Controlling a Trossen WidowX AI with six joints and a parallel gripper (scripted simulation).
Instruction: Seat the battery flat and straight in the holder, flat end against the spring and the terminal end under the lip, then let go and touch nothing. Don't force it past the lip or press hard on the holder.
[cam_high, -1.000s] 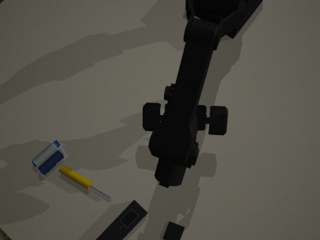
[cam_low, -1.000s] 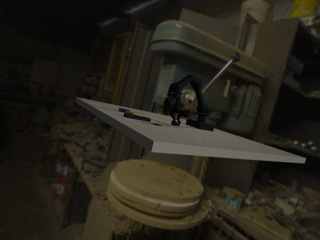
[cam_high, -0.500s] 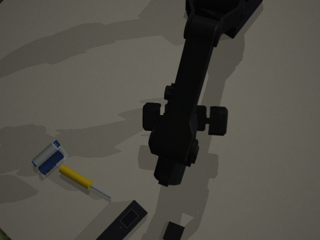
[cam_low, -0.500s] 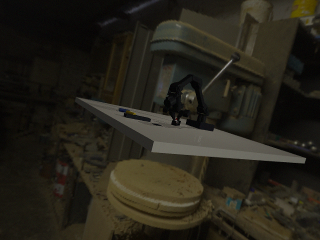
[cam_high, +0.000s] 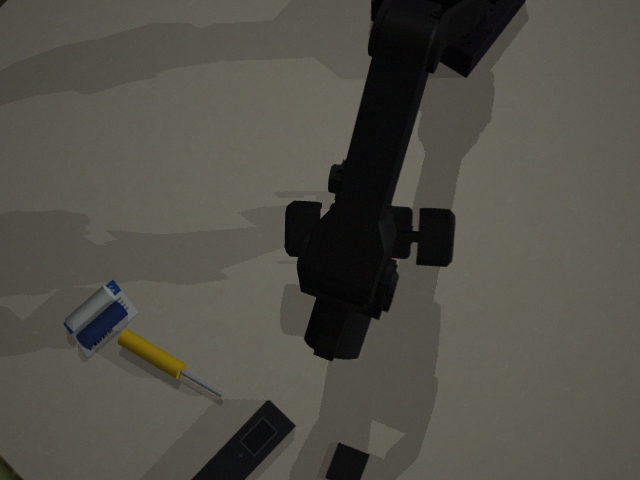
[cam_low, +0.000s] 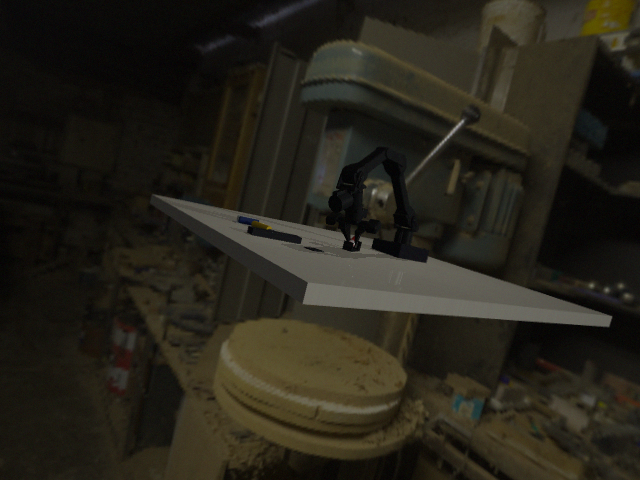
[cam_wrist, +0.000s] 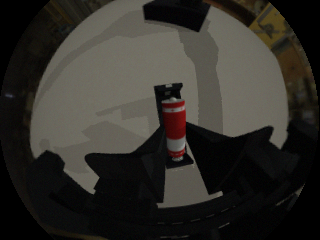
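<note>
The red battery (cam_wrist: 174, 122) (cam_low: 353, 239) with a white band lies over the black holder (cam_wrist: 159, 92) (cam_low: 351, 247). Its nubbed terminal end is at the top of the wrist view, beside the holder's far end wall. That end looks larger and seems raised, so the battery appears tilted. Its other end is low at the near end of the holder, by the silvery spring (cam_wrist: 177, 158). Whether they touch is unclear. My gripper (cam_wrist: 173, 126) (cam_low: 353, 236) is shut on the battery, one finger on each side. In the top view the arm hides battery and holder.
In the top view, a pack (cam_high: 101, 325) with a blue and a pale cylinder lies left, beside a yellow-handled screwdriver (cam_high: 152, 353). A long black device (cam_high: 227, 461) and a small dark block (cam_high: 347, 461) are at the bottom. The arm's base (cam_wrist: 175, 15) (cam_low: 398, 250) stands beyond the holder.
</note>
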